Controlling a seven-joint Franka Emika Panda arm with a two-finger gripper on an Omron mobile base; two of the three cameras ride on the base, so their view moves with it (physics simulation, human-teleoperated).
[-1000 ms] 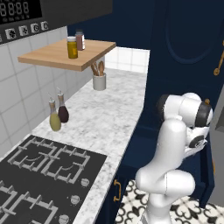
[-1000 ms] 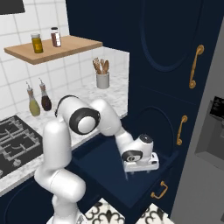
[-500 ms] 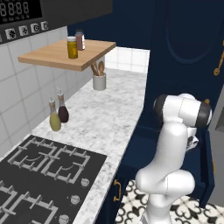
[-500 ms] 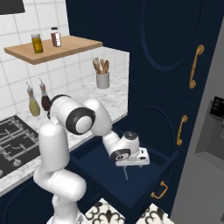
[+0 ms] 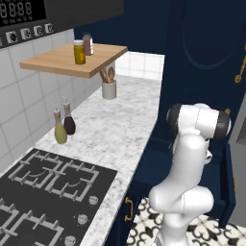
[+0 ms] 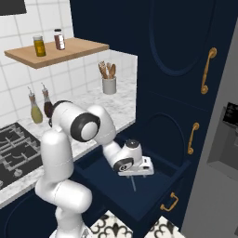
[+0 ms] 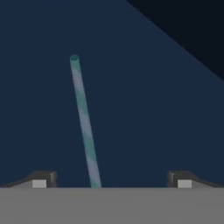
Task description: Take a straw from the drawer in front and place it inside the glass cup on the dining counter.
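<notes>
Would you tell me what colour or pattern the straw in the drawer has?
The straw is striped teal green and pale grey-white, seen best in the hand view.

A home kitchen: a black gas hob (image 5: 53, 185) is set into a marble worktop (image 5: 120, 129) before white tiled walls. Oil bottles (image 5: 65, 126) stand near it, a utensil pot (image 5: 109, 89) farther along, spice jars (image 5: 82, 48) on a wooden shelf (image 5: 72, 60), beside navy cabinets (image 6: 176, 93) with brass handles (image 6: 208, 69).

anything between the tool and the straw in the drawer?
Nothing visible. In the hand view the straw lies bare on the dark drawer floor, between the tool's wide-open fingertips. In the right base view the tool hangs over the open drawer.
</notes>
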